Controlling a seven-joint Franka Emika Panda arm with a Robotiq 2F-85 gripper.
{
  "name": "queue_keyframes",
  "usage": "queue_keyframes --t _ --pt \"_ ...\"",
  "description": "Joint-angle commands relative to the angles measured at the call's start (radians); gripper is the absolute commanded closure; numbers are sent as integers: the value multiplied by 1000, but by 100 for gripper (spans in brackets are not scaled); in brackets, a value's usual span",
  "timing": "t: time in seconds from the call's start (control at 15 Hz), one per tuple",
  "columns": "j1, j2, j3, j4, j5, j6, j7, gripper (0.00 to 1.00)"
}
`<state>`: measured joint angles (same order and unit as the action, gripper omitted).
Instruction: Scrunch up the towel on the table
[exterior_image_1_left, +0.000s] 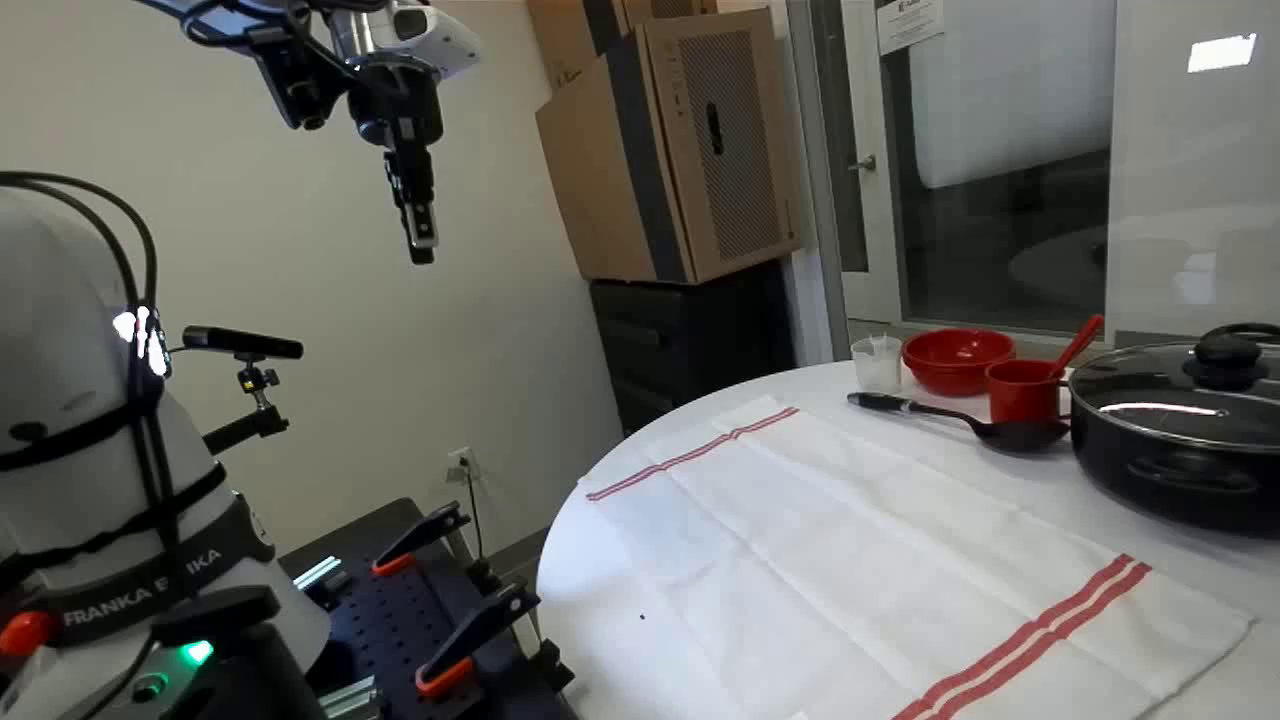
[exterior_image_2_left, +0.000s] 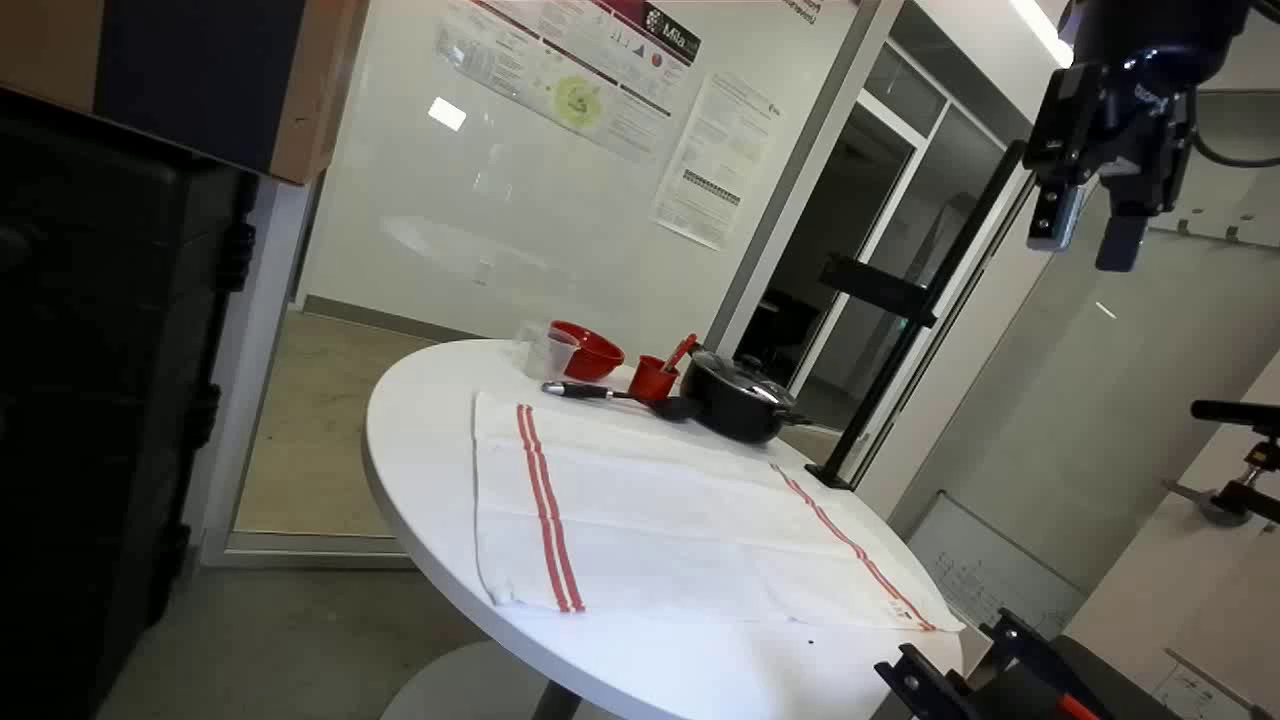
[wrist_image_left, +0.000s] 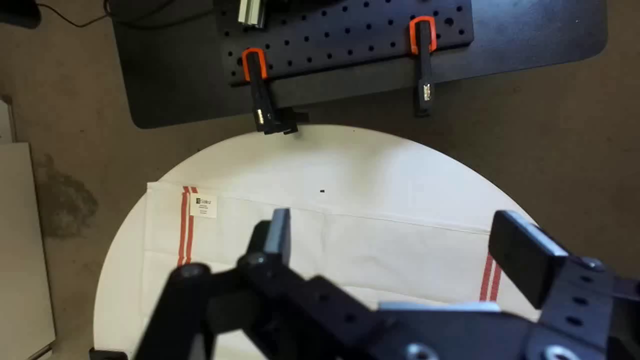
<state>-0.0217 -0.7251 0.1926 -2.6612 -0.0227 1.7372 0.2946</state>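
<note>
A white towel with red double stripes near two ends lies spread flat on the round white table (exterior_image_1_left: 590, 600). The towel shows in both exterior views (exterior_image_1_left: 850, 540) (exterior_image_2_left: 660, 520), with faint fold creases. In the wrist view the towel (wrist_image_left: 400, 250) is partly hidden behind the fingers, and a label shows near its left stripes. My gripper (exterior_image_1_left: 422, 245) is high above the table and apart from the towel, fingers pointing down. In an exterior view the gripper (exterior_image_2_left: 1085, 245) shows a gap between its fingers. In the wrist view the gripper (wrist_image_left: 392, 225) is wide open with nothing between the fingers.
Along the table's far side stand a lidded black pot (exterior_image_1_left: 1170, 470), a red cup (exterior_image_1_left: 1022, 392) holding a red utensil, red bowls (exterior_image_1_left: 955, 360), a clear cup (exterior_image_1_left: 877, 365) and a black spoon (exterior_image_1_left: 1015, 435). A black post (exterior_image_2_left: 900, 370) rises by the table. Clamps (wrist_image_left: 424, 60) grip the robot's base.
</note>
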Motion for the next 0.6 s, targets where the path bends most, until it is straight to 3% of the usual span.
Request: queue_keyframes --t 0.0,0.33,0.53 --pt "15 2 -13 1 -8 -1 8 0" --pt "0 26 -18 28 -35 27 -1 0" --pt "-41 110 -46 121 -98 70 -18 0"
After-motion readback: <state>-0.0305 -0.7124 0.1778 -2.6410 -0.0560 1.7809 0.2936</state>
